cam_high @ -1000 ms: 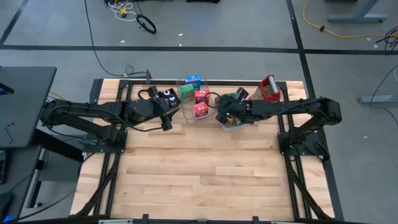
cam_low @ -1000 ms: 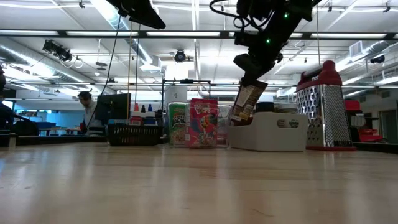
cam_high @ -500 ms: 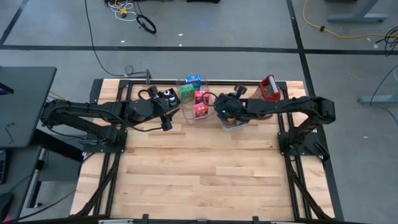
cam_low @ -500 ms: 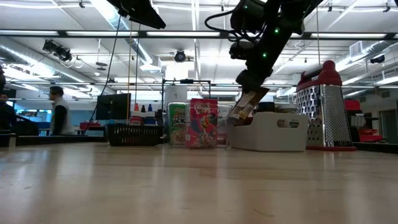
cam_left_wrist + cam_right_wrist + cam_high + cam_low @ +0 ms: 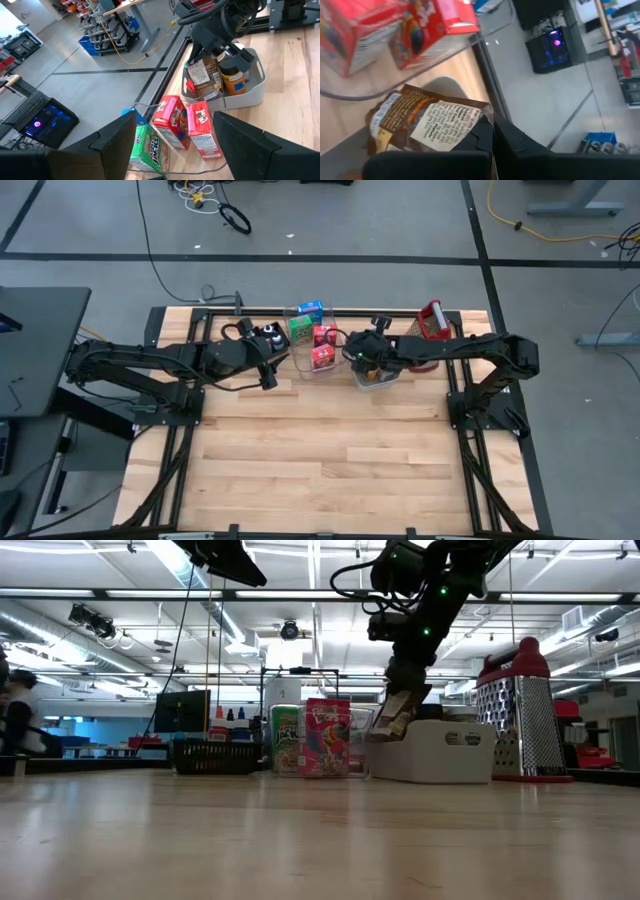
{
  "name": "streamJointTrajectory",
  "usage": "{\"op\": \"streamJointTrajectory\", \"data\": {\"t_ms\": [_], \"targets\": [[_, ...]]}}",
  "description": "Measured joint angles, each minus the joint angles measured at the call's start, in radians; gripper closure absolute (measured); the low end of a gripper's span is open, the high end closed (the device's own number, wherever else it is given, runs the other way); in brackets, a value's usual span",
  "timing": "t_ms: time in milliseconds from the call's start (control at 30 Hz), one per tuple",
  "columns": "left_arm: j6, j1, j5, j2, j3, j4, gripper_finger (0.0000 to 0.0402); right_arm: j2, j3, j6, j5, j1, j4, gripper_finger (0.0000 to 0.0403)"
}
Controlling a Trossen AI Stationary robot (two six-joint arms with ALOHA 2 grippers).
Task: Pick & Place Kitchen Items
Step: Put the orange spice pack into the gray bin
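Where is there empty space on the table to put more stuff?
The whole near stretch of the wooden table is bare. It is crowded at the far edge: the black basket, the little boxes in their clear tray, the grey bin where the right gripper lowers a brown packet, and the grater.

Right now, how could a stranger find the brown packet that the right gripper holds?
Find the grey tray beside the red boxes at the table's far edge. The right gripper holds the brown packet upright inside it. It is a flat pouch with a white label, unlike the round black-lidded jar beside it.
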Motion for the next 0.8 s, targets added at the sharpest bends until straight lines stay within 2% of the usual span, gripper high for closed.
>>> {"op": "streamJointTrajectory", "data": {"t_ms": [200,300,433,633,800], "targets": [[-0.014,0.0,0.0,0.0,0.0,-0.005,0.0132,0.0,0.0,0.002,0.0,0.001,0.025,0.0366],[-0.014,0.0,0.0,0.0,0.0,-0.006,0.0132,0.0,0.0,0.007,-0.022,0.004,0.035,0.0338],[-0.014,0.0,0.0,0.0,0.0,-0.007,0.0132,0.0,0.0,0.036,0.022,0.013,0.039,0.0296],[-0.014,0.0,0.0,0.0,0.0,-0.016,0.0132,-0.022,0.0,0.025,0.027,0.07,0.053,0.0243],[-0.014,0.0,0.0,0.0,0.0,-0.043,0.0132,-0.037,0.0,0.038,0.022,0.123,0.065,0.0223]]}}
